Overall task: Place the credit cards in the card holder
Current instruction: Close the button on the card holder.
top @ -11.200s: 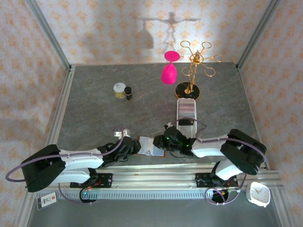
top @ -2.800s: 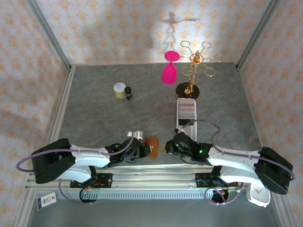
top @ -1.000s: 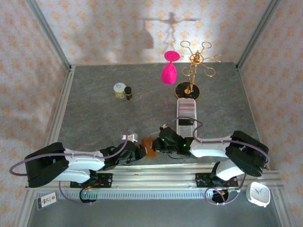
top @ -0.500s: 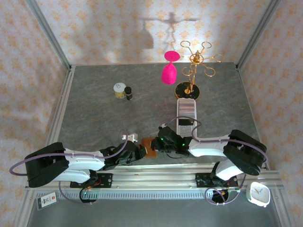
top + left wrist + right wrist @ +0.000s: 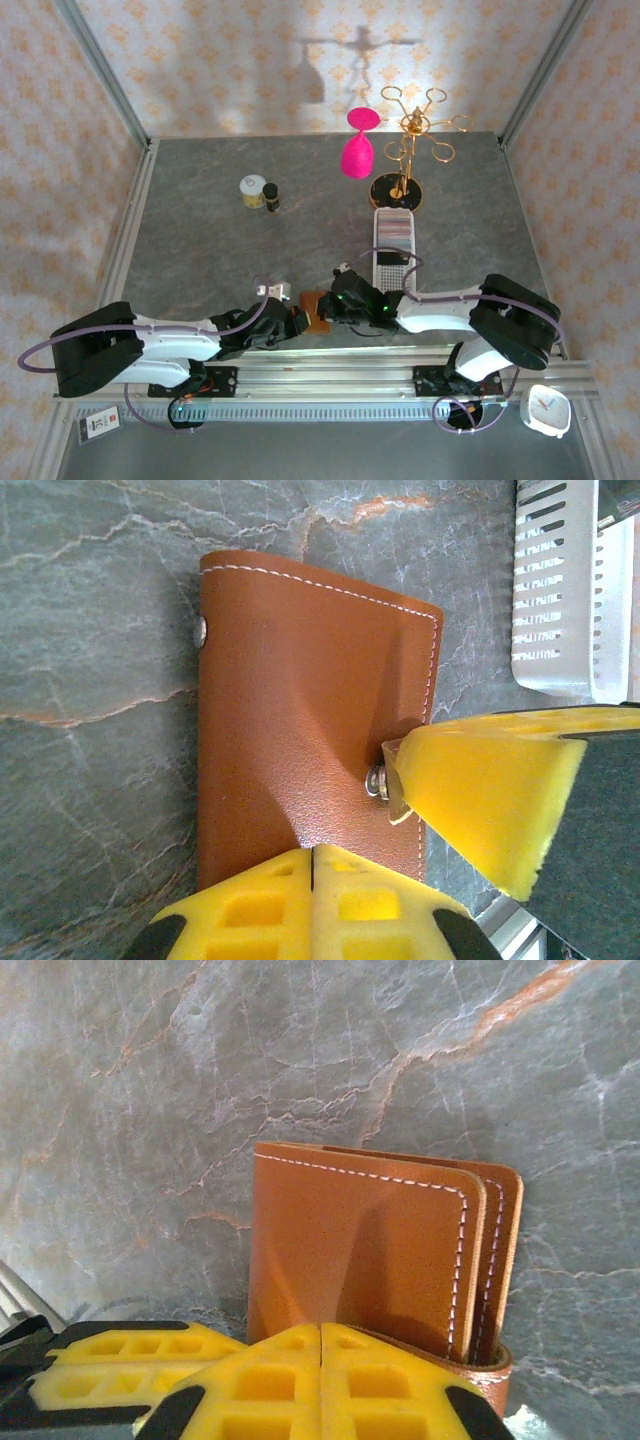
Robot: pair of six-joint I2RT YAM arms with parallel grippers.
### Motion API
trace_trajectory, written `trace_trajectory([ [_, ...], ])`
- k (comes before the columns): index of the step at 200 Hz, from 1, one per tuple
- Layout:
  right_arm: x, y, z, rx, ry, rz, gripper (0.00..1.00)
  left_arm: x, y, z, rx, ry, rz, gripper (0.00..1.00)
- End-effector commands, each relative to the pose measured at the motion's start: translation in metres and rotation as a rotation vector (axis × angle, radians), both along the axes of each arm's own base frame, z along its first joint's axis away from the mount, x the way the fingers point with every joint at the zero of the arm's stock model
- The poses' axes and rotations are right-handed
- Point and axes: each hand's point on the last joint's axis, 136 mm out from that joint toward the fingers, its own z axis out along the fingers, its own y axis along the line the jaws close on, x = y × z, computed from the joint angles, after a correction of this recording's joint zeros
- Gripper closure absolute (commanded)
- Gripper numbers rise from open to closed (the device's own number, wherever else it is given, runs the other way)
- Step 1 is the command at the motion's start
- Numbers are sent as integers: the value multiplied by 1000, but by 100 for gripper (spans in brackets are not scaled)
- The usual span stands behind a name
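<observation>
The card holder (image 5: pixel 316 308) is a reddish-brown leather wallet, folded closed and lying flat on the stone table near the front edge. My left gripper (image 5: pixel 298 320) is shut, its yellow tips (image 5: pixel 313 852) meeting over the wallet's (image 5: pixel 300 700) near edge with nothing between them. My right gripper (image 5: pixel 338 303) is shut too, its tips (image 5: pixel 321 1328) resting at the strap on the opening edge of the wallet (image 5: pixel 360 1240). The right gripper's yellow finger (image 5: pixel 480 800) touches the wallet's snap edge. The credit cards are hidden.
A long white perforated tray (image 5: pixel 392 262) lies just behind the right gripper, also seen in the left wrist view (image 5: pixel 555 590). Farther back stand a gold rack (image 5: pixel 405 150), a pink glass (image 5: pixel 357 150), a small jar (image 5: pixel 253 190) and a dark bottle (image 5: pixel 271 197). The metal rail (image 5: pixel 330 365) runs along the front.
Long ago the wallet lay open with its pale inside up; now it is folded closed. Over the last second the right gripper edged slightly left against it; the left arm barely moved.
</observation>
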Motion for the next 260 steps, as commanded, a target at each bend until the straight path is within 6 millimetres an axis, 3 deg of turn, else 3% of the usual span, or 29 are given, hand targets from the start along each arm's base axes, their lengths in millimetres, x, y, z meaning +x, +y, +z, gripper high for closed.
trace_trajectory([
  [1,-24,-30,-47,-212,73,25,100,-2,14,-13,76,9,19,100],
  [36,-33,-59,-83,-372,132,-10,100,-2,14,-10,70,4,22,100],
  [62,-28,-61,-81,-361,114,-40,100,2,22,-6,92,-14,58,100],
  [90,-12,-37,-48,-230,30,-55,100,12,42,7,143,-68,139,100],
  [113,2,-12,-10,-90,-55,-61,100,22,57,29,179,-140,203,100],
  [124,10,-3,11,-26,-103,-72,99,28,66,42,203,-179,239,93],
  [157,37,2,78,45,-279,-142,59,47,90,87,251,-327,337,64],
  [179,55,-21,113,16,-404,-245,51,63,111,120,320,-431,411,45],
  [207,74,-76,159,-73,-621,-426,44,85,137,157,422,-549,497,21],
  [222,79,-104,185,-106,-748,-515,41,98,152,175,465,-598,566,2],
  [260,85,-163,236,-229,-1001,-686,26,125,193,205,580,-692,759,1],
])
